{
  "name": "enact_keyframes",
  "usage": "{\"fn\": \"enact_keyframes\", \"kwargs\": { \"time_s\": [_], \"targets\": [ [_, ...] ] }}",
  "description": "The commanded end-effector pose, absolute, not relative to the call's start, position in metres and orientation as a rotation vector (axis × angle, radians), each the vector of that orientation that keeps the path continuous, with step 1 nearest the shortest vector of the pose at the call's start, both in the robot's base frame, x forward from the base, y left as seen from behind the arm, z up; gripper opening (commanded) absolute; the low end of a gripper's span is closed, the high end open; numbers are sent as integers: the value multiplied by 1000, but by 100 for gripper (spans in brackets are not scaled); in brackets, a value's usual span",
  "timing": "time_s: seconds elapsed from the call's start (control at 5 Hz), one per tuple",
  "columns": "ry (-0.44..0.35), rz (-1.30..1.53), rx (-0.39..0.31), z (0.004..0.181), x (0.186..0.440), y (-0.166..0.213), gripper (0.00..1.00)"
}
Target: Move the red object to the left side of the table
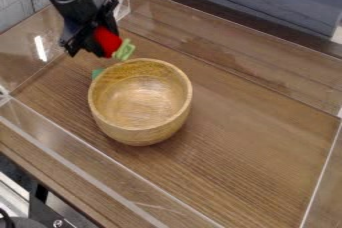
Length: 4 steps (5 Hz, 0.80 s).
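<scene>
Gripping the red object (106, 40) between dark jaws, clenched on its sides, near the far left part of the table (254, 162). Held low over the wood-grain top, just beyond the rim of the wooden bowl (140, 100); whether touching the surface, could not be told. Looked small and plump, oval, bright red, far smaller than the bowl. Carried a light green leafy end (123, 52) poking out toward the bowl from under the gripper (96, 38). Partly hidden by the black fingers, so only the right and lower flank of the red body showed. Lay beside a second scrap of green (100, 73) on the tabletop, close against the bowl's far-left edge; what that scrap was, could not be told. Sat upright and round, the bowl, pale wood with visible grain inside, near the middle of the table. Bordered on all sides by low clear acrylic walls (34, 67), catching glare at the left.
</scene>
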<state>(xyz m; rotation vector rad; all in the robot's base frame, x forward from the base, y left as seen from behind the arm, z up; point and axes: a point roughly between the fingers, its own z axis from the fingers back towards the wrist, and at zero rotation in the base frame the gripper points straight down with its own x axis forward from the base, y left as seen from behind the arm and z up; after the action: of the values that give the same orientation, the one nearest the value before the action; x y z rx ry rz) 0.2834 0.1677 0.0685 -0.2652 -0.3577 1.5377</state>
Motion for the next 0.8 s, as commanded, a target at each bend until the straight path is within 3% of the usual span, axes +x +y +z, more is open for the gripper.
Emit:
{"fn": "enact_keyframes", "kwargs": {
  "time_s": [0.0, 0.6],
  "targets": [
    [-410, 1537, -272, 81, 299, 187, 0],
    [-424, 1638, -254, 88, 323, 180, 0]
  ]
}}
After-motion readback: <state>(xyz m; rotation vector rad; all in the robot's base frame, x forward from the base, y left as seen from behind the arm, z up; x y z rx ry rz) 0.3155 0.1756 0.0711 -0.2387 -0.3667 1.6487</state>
